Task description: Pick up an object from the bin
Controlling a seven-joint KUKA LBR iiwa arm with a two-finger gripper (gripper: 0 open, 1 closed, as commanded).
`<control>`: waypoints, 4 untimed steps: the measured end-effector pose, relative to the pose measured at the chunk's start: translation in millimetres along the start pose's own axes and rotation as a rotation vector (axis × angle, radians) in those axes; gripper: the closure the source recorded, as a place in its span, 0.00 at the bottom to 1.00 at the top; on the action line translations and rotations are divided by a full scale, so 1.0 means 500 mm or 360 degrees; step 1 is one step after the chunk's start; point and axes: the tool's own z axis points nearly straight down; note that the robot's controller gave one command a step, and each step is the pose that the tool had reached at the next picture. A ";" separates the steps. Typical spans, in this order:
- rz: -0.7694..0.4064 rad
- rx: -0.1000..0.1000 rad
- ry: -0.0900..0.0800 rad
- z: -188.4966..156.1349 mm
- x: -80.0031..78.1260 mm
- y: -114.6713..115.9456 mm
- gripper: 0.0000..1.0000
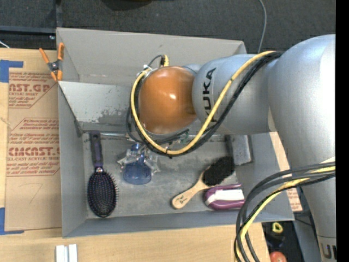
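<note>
Hovering above a crinkled clear-and-blue plastic piece [136, 171], end effector [146, 145], grip unreadable, bristly oval hairbrush [102, 192] left.

The bin [71, 162] takes up the middle of the frame. At the lower left of its floor lies an oval hairbrush [102, 194], head toward the lower edge and handle pointing up the frame. Right of it, near the floor's centre, sits a small cup [136, 173], just below the arm's domed wrist cover [166, 100], which hangs over the bin's upper middle. Further right lies a bristle brush [218, 171], handle slanting down-left. A rounded case [224, 197] lies just below its head, and a flat block [240, 149] lies above it, near the right wall.
</note>
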 end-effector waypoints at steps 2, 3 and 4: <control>0.0003 -0.0004 -0.0001 -0.056 -0.002 0.003 1.00; 0.0004 -0.0016 0.0003 -0.113 -0.002 0.006 1.00; 0.0004 -0.0004 -0.0003 -0.201 -0.005 0.002 1.00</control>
